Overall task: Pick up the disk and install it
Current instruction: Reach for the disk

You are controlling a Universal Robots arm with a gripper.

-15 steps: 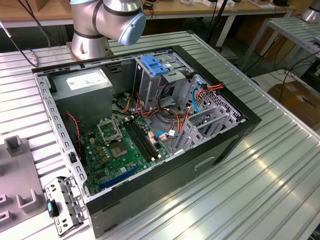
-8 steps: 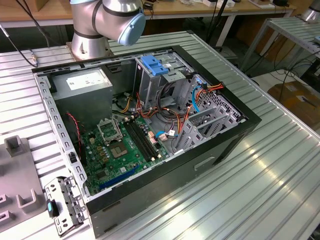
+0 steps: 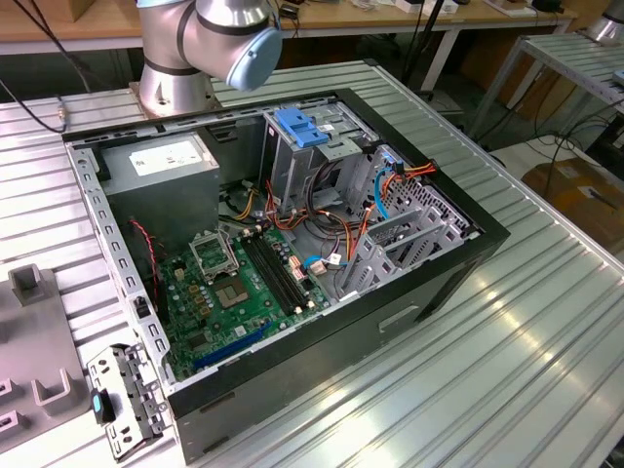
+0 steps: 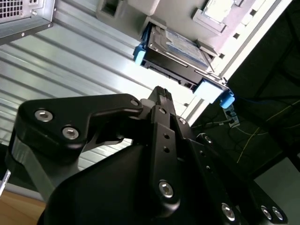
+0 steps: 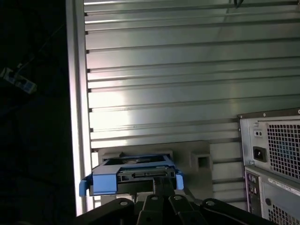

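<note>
Your gripper (image 4: 161,93) near the disk (image 4: 174,51), not touching, closed on nothing, disk in grey holder (image 5: 200,157), computer case (image 3: 439,283) mid-frame, exterior view.

Silver arm (image 3: 210,39) at the exterior view's far edge, upright round base (image 3: 174,88), elbow joint with a light-blue cap (image 3: 255,54) turned toward the camera, black hand (image 4: 161,96) (image 5: 157,206) in both wrist views, bolted linkage bars converging to a narrow tip

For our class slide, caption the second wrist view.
Black pincer near the dark rectangular hard drive with blue plastic rails, at the edge of the ribbed metal table.
</note>
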